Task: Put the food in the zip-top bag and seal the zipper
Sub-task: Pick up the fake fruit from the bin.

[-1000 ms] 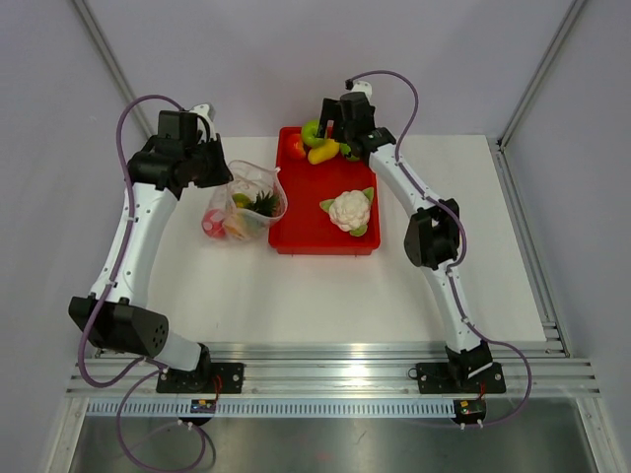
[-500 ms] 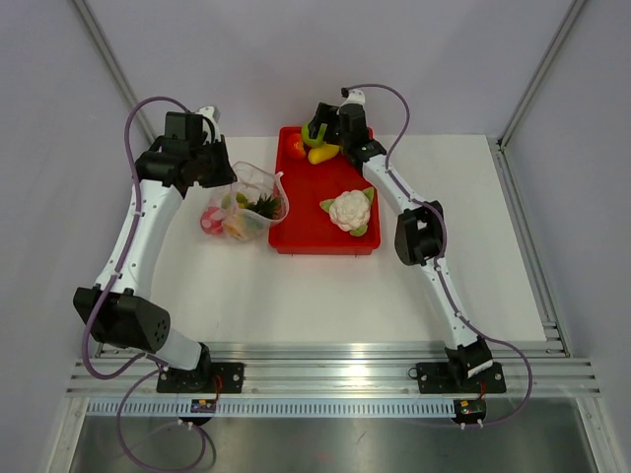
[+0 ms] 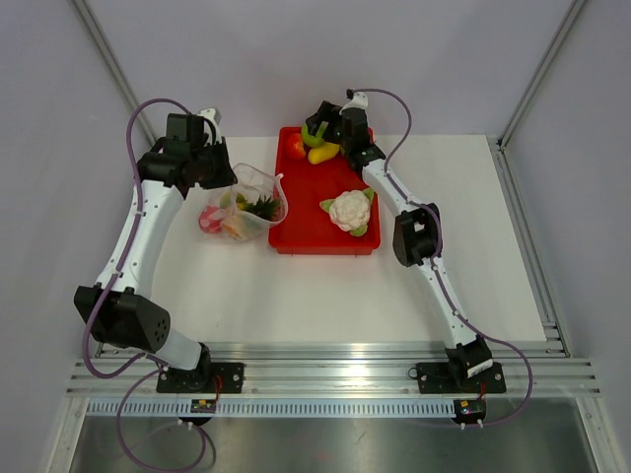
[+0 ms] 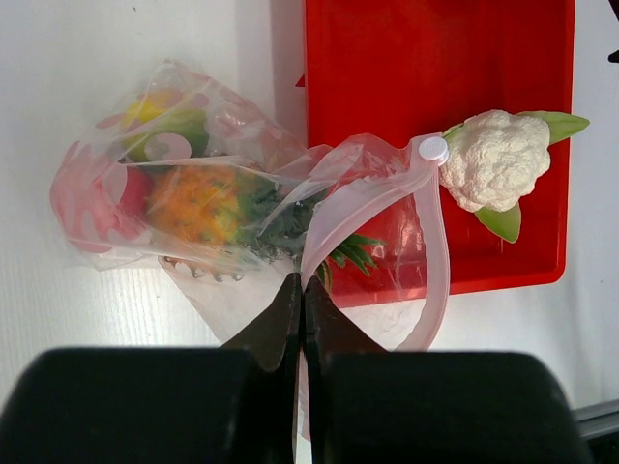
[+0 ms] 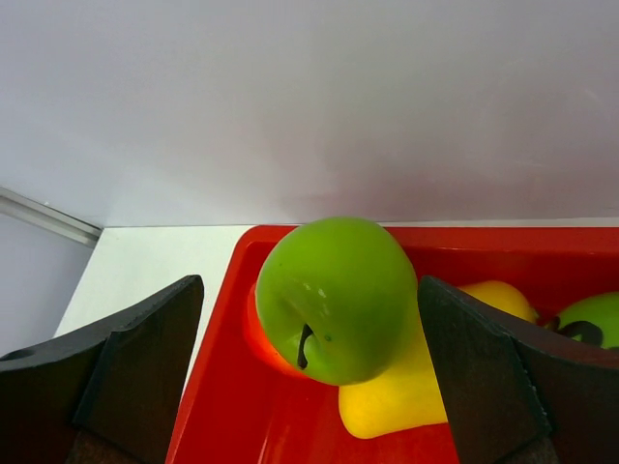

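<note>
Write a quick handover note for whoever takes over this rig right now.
Left gripper: shut, pinching the zip-top bag at its mouth, beside the red tray.
Right gripper: open, jaws either side of the green apple at the tray's far end.
Done: pineapple and some round fruits bagged.
Left: green apple, yellow fruit, cauliflower and others in the tray; zipper unsealed.

Green apple (image 5: pixel 334 298) stands in the gap between the right pincer's (image 5: pixel 311 362) fingers.
</note>
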Tool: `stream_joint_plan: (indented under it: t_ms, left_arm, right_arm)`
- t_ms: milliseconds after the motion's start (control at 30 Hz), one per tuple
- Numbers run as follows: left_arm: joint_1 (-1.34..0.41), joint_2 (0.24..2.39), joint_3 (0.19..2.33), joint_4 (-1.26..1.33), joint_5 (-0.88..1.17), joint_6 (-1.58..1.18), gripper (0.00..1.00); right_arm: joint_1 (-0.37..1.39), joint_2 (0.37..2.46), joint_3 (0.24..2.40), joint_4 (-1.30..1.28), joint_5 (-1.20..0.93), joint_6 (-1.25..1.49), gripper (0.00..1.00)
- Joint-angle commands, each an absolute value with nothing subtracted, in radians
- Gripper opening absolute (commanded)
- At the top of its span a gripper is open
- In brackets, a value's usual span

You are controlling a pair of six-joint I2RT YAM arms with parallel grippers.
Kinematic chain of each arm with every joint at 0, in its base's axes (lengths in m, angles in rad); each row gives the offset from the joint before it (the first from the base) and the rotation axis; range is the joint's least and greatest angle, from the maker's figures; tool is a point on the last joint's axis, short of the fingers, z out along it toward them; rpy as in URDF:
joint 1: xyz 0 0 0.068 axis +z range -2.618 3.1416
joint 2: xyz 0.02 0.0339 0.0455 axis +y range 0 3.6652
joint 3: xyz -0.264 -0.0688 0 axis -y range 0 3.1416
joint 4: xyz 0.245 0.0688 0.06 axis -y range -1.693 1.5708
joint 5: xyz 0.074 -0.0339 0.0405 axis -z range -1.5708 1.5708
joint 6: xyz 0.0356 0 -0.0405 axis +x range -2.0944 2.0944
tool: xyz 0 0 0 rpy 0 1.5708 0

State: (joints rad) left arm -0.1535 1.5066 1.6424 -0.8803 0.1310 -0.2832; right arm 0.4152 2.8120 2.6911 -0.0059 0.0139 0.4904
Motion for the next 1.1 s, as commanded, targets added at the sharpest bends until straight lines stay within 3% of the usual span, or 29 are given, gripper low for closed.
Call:
stream_joint_plan:
  t_ms: [0,200,433,733,1067]
  left_arm:
    - [-0.150,1.496,1.640,-0.839,0.127,-0.262,0.00]
    - [-0.150,1.500,1.635,-0.841,0.120,-0.258,0.00]
    - [-0.150,1.503,1.635,-0.841,0.123,-0.258,0.00]
    - [-0.150,1.496,1.632,-0.841,0.121,-0.252,0.00]
    - [-0.150,1.499,1.631,-0.839,0.120,-0.249,0.00]
  right_arm:
    - [0.407,2.842,2.750,0.098,-0.026,0.552,0.99]
    - [0.408,2.844,2.737,0.123,-0.101,0.581,0.99]
    - [0.407,2.741,2.545,0.178,-0.152,0.577,0.99]
    - [0.408,2.682,2.448,0.205,-0.196,0.572,0.99]
    - [0.408,2.689,2.494,0.192,-0.273,0.561,0.99]
